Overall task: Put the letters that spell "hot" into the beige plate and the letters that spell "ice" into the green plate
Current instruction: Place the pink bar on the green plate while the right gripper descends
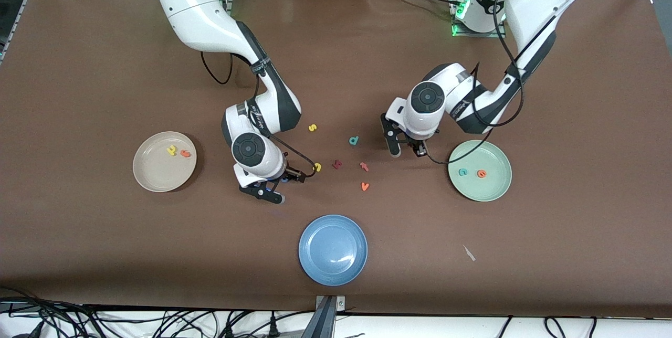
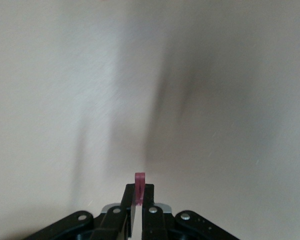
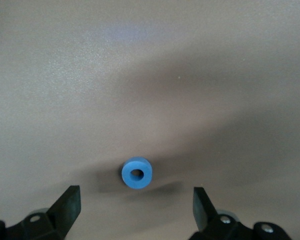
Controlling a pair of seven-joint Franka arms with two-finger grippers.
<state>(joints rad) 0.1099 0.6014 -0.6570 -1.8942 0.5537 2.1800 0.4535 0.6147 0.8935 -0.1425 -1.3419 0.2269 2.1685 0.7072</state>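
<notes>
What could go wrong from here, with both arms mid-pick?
1. The left gripper pinches only the end of the dark red "i"; it could slip out on the way to the green plate.
2. The right gripper is open around the blue "o", which sits close to the fingertip line; closing could squeeze it out.

Light: bright, even, overhead
Shadows: soft, under arms on the counter
Wrist views: hazy, washed-out
</notes>
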